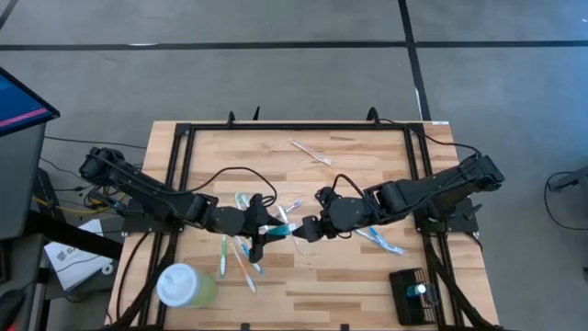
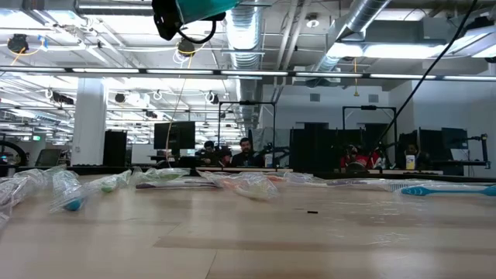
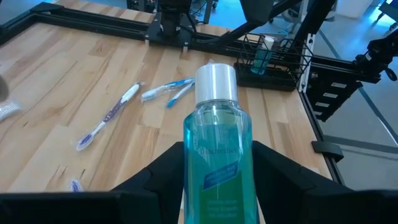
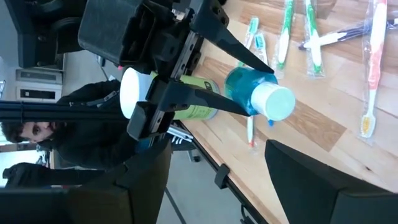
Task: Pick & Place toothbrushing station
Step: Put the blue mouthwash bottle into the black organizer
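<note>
Left gripper (image 3: pixel 217 186) clenched round clear blue-green plastic mouthwash bottle with white cap (image 3: pixel 217 134), held mid-table above wood.

Right gripper (image 1: pixel 308 229) facing it, jaws spread, empty.

Black slotted wire toothbrushing station (image 1: pixel 412 294) at right front corner (already holds something). Likely light, rigid; grip outer frame.

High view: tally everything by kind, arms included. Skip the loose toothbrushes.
Arms: 2
Bottle: 1, in the left pincer
Cup: 1
Holder: 1
Teal item in the Holder: 1
Total: 6
</note>
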### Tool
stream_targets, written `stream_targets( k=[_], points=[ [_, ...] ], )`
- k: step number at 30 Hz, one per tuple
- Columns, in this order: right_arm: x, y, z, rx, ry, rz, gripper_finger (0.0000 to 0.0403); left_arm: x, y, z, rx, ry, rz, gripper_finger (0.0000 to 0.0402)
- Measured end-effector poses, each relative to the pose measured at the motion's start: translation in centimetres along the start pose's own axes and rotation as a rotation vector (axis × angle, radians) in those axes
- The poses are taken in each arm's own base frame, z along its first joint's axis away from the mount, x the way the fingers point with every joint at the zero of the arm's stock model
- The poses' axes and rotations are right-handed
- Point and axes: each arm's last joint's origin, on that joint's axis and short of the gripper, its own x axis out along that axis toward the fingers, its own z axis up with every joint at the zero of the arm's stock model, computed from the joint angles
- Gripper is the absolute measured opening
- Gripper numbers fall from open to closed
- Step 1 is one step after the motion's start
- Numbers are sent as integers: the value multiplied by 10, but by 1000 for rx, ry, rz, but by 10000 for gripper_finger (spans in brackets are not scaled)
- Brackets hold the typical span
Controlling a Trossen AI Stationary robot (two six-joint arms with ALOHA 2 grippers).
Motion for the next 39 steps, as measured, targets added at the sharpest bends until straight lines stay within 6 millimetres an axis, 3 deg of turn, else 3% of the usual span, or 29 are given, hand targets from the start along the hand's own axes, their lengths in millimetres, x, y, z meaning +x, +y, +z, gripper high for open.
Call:
stream_targets(
  k=[13,31,39],
  points=[
    [0,0,0,-25,7,1,253,0,0,0,0,0,0,151],
    [-2,1,-8,-658,27,17,253,0,-2,0,-33,15,-50,152],
    [-1,1,-6,-720,20,13,247,0,-2,0,-37,13,-51,152]
  ],
)
